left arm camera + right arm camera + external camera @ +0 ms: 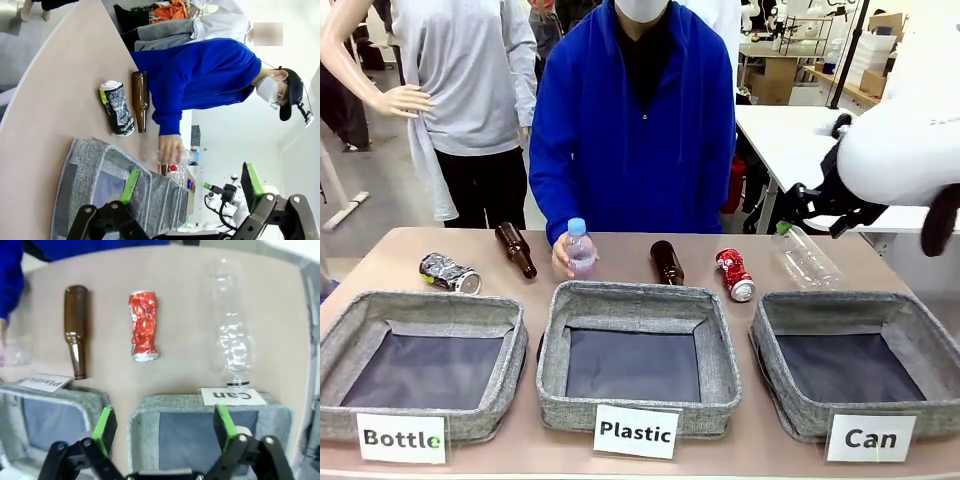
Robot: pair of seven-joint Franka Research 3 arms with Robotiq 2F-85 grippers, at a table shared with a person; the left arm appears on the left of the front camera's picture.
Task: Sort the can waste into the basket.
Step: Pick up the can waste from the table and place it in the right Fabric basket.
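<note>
Lying on its side on the counter, the red can is just behind the gap between the middle basket and the Can basket, at about 11 o'clock from that basket, with its silver top turned toward the baskets. The Can basket sits at 5 o'clock in the front view, with a white card that says "Can" on its near side. The silver and dark can lies far off at 9 o'clock on the counter, behind the Bottle basket and well apart from the Can basket. A brown bottle lies just beside it at its 2 o'clock. A person in a blue top stands at 12 o'clock, and the person's hand is around a small clear bottle standing behind the Plastic basket. Another brown bottle lies at 9 o'clock from the red can, and a big clear bottle lies at its 3 o'clock. In the right wrist view, the right end effector hangs over the Can basket with its two green pads wide apart and nothing between them, and the red can is at its 11 o'clock. In the left wrist view, the left end effector has its pads wide apart too, holding nothing, with the silver and dark can at its 11 o'clock.
</note>
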